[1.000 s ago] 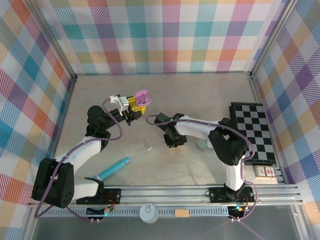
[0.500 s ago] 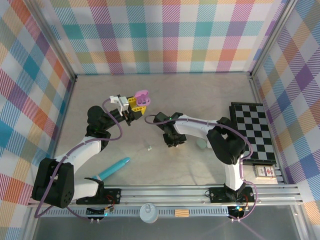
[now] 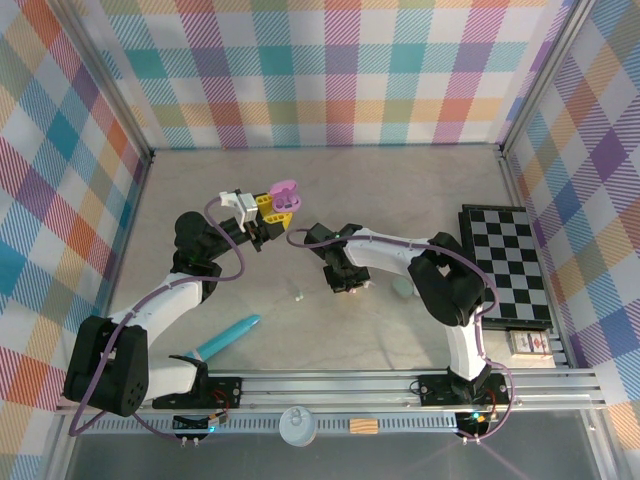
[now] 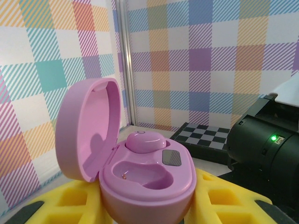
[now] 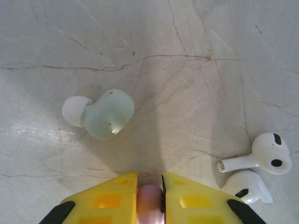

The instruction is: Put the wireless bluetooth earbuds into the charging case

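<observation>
Right gripper (image 5: 150, 177) pinches a purple earbud (image 5: 150, 200), mint earbud (image 5: 105, 114) lying ahead. Left gripper (image 4: 149, 210) clamps the open case (image 4: 88, 130), one bud (image 4: 142, 140) seated inside.

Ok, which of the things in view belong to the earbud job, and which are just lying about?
Job: open pink-purple plastic charging case, held by the left gripper; pink-purple earbud pinched in the right gripper; mint-green earbud; two white stemmed earbuds on the table.
Lying about: long turquoise stick; black-and-white checkerboard; small box.
</observation>
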`<state>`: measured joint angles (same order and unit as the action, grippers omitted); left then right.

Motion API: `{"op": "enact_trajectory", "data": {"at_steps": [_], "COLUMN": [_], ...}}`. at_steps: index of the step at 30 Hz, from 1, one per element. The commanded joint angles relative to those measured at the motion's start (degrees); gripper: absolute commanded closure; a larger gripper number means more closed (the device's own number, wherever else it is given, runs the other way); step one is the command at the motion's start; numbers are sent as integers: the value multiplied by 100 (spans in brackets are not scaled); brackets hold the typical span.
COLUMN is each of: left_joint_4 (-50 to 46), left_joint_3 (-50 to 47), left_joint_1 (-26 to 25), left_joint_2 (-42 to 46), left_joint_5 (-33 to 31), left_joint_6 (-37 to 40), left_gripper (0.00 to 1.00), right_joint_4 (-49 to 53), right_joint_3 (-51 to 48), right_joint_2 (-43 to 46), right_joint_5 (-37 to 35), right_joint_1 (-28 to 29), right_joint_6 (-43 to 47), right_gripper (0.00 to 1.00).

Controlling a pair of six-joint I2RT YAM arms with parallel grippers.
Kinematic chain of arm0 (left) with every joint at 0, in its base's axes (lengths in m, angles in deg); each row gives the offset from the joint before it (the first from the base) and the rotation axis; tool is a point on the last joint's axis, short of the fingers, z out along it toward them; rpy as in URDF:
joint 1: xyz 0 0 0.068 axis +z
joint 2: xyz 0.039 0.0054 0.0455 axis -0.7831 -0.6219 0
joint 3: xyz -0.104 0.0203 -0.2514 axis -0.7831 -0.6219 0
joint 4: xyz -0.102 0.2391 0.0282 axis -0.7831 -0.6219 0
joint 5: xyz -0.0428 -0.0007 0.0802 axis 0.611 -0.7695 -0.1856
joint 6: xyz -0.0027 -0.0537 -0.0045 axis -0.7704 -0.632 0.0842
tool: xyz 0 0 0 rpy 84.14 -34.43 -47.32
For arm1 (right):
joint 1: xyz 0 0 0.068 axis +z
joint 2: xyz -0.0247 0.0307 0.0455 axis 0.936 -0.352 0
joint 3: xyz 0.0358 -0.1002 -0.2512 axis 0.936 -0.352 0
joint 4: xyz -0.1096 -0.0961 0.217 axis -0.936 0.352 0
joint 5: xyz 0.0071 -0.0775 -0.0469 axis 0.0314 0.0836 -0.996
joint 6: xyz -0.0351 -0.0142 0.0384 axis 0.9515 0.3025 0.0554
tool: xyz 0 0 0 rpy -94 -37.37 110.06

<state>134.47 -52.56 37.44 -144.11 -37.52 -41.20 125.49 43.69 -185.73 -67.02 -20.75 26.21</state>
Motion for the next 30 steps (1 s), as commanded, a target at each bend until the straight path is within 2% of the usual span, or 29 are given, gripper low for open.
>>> {"op": "enact_trajectory", "data": {"at_steps": [1, 6, 17, 23, 28, 30], "left_joint_4": [138, 108, -115, -56, 505, 580], "left_joint_3": [-30, -75, 80, 221, 198, 198], "left_joint_1": [57, 57, -273, -756, -917, -957], "left_joint_2": [181, 276, 114, -171, -424, -463], "left_joint_5": [188, 151, -23, -394, -486, -519], "left_joint_6": [26, 21, 276, 487, 233, 188], "left_gripper": [72, 72, 72, 72, 72, 72], "right_joint_4": [114, 137, 169, 84, 34, -146], "right_joint_3": [107, -17, -441, -124, 102, 116], "right_joint_2": [-5, 372, 2287, 3123, 3461, 3612], "right_joint_5": [52, 35, -58, 357, 638, 1011], "right_joint_1": [-46, -73, -340, -503, -557, -611], "right_joint_6": [49, -18, -246, -231, -183, -211], "right_gripper": [83, 83, 84, 84, 84, 84]}}
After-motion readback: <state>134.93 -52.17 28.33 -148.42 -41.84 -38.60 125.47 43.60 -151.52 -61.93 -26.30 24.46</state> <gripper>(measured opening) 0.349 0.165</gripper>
